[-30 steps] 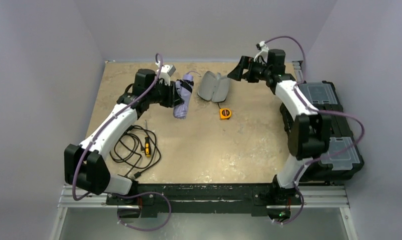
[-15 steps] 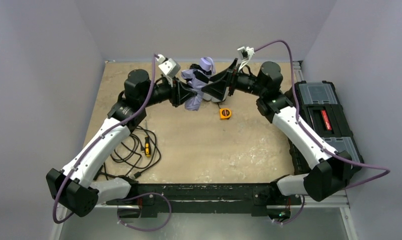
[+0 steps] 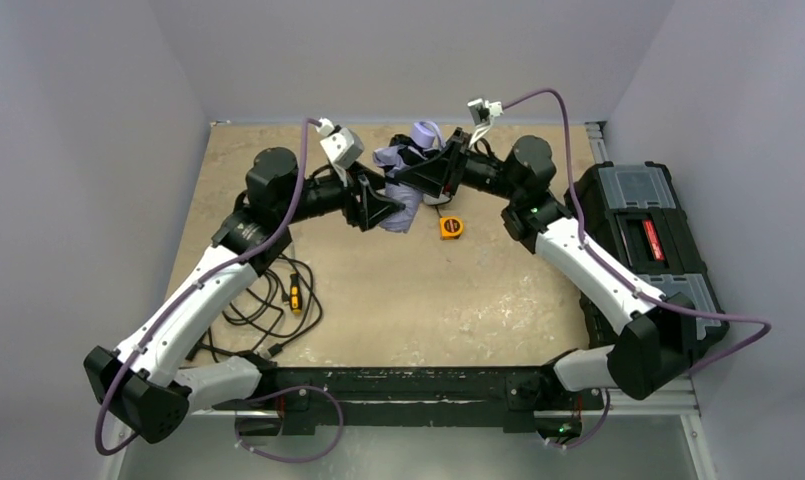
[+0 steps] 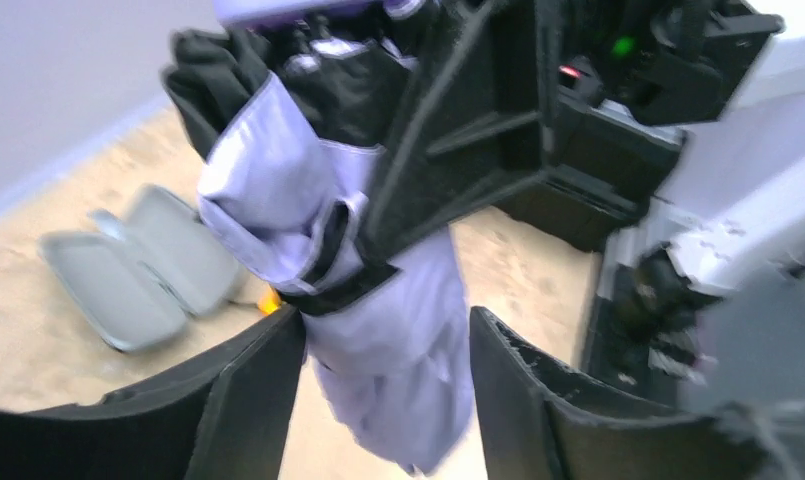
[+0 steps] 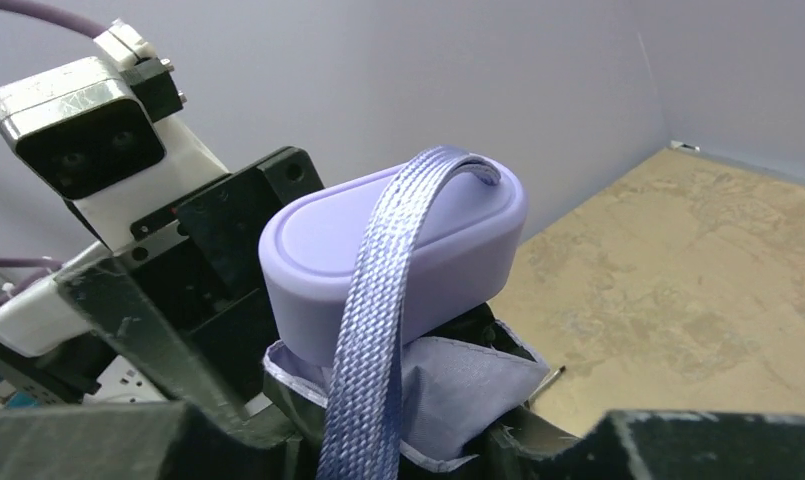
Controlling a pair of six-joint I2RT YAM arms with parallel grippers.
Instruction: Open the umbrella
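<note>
The folded umbrella (image 3: pixel 406 212) hangs above the back of the table, lavender handle (image 3: pixel 425 132) uppermost. In the left wrist view its lavender canopy (image 4: pixel 268 200), wrapped by a black strap, passes between my left gripper (image 4: pixel 383 330). That gripper is open: one finger (image 4: pixel 248 390) touches the fabric and the other (image 4: pixel 538 400) stands clear of it. My right gripper (image 5: pixel 408 440) is shut on the canopy folds just under the handle (image 5: pixel 398 230), whose woven strap (image 5: pixel 378 340) hangs down. From above, the left gripper (image 3: pixel 386 205) and the right gripper (image 3: pixel 423 172) meet at the umbrella.
An open grey case (image 4: pixel 128 270) lies on the table behind the umbrella. A yellow tape measure (image 3: pixel 451 227) sits just in front of it. A coiled black cable (image 3: pixel 268 300) lies by the left arm. A black toolbox (image 3: pixel 648 240) stands along the right edge.
The umbrella has been lifted off the table and stood up. My right arm swung in from the back right and its open jaws closed under the handle. My left jaws have loosened.
</note>
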